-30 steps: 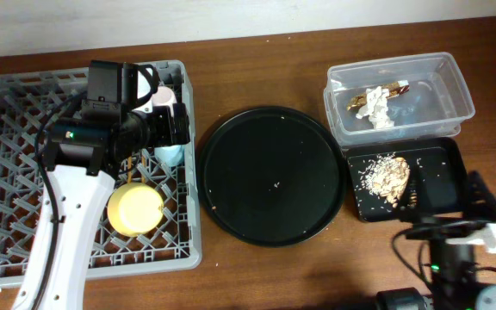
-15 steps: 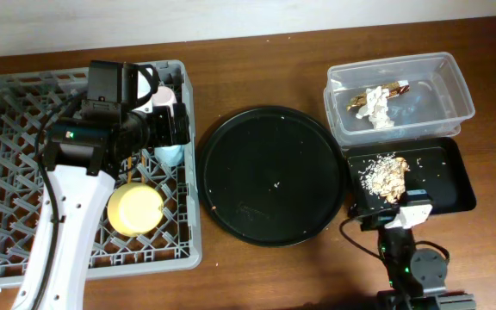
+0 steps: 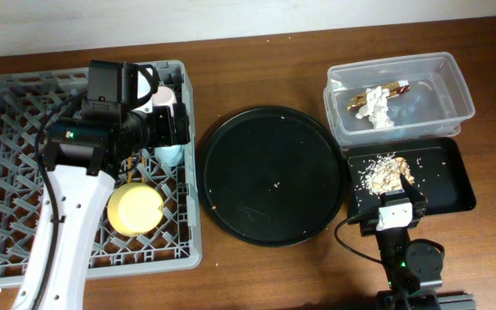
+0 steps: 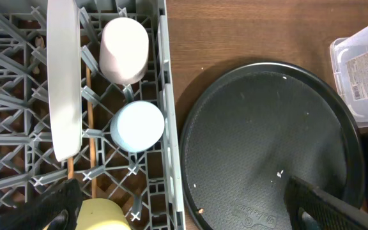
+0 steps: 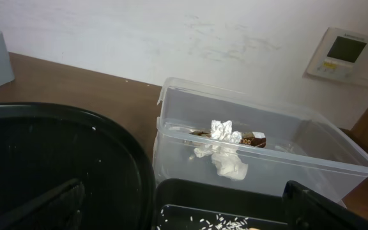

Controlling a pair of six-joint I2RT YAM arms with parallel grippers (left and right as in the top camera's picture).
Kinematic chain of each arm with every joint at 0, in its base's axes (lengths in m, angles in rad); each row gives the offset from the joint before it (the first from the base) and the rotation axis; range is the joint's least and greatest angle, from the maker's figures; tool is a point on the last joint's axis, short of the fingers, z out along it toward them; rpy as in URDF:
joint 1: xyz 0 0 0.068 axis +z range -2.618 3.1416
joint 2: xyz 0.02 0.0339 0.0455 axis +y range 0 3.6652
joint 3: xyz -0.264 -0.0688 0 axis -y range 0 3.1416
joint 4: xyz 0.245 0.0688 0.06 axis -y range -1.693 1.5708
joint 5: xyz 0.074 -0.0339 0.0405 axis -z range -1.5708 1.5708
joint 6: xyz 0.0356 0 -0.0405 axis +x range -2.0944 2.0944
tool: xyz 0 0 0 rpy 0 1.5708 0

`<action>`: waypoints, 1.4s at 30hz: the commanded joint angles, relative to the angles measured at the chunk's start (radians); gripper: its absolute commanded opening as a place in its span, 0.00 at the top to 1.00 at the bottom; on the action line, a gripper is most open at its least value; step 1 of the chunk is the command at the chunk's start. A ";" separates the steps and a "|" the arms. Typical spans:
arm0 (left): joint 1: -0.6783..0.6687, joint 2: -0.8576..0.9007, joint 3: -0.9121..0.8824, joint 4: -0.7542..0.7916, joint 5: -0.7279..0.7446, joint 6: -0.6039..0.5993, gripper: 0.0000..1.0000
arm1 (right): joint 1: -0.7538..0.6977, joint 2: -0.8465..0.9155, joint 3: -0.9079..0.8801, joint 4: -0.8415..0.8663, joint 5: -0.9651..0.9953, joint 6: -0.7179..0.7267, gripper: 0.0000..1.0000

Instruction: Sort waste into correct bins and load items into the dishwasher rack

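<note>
1. The right gripper (image 5: 183, 189) hangs over the near edge of the shallow black tray (image 3: 450, 185), its fingers spread wide with nothing between them.
2. In that tray the beige food scraps (image 3: 384, 172) lie at the left end, just beyond the gripper.
3. The round black tray (image 3: 269, 176) sits mid-table between the bins and the dishwasher rack (image 3: 7, 172), bare but for a few crumbs.
4. The yellow bowl (image 3: 134, 209) rests in the rack's near right part.
5. The left gripper (image 4: 183, 186) hovers above the rack's right wall, jaws wide and holding nothing.
6. Below it the blue cup (image 4: 138, 126) sits among the pegs, beside the chopsticks (image 4: 89, 128), which lie along a row.
7. The grey-white plate (image 4: 64, 76) stands on edge just left of the chopsticks.
8. The pink cup (image 4: 124, 41) sits beyond the blue cup, by the rack's far right corner.
9. Farthest on the right, the clear tub (image 3: 455, 86) touches the shallow tray's far side and holds the white napkin (image 3: 375, 103) and the gold-brown wrapper (image 3: 396, 88), touching each other.
</note>
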 commanded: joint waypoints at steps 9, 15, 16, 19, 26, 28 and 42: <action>-0.003 -0.018 0.012 0.002 -0.007 -0.009 0.01 | -0.006 -0.008 -0.005 -0.004 -0.005 -0.006 0.01; -0.002 -0.212 0.006 -0.013 -0.091 -0.001 0.01 | -0.006 -0.008 -0.005 -0.004 -0.005 -0.006 0.01; -0.002 -0.275 -0.001 -0.028 -0.116 -0.002 0.00 | -0.006 -0.008 -0.005 -0.004 -0.005 -0.006 0.01; 0.047 -0.526 -0.135 -0.035 -0.111 -0.002 0.00 | -0.006 -0.008 -0.005 -0.004 -0.005 -0.006 0.01; 0.203 -1.156 -0.770 0.013 -0.111 -0.071 0.01 | -0.006 -0.008 -0.005 -0.004 -0.005 -0.006 0.01; 0.217 -1.275 -0.956 0.159 -0.103 -0.142 0.01 | -0.006 -0.008 -0.005 -0.004 -0.005 -0.006 0.01; 0.231 -1.493 -1.588 1.130 -0.042 -0.158 0.01 | -0.006 -0.008 -0.005 -0.004 -0.005 -0.006 0.01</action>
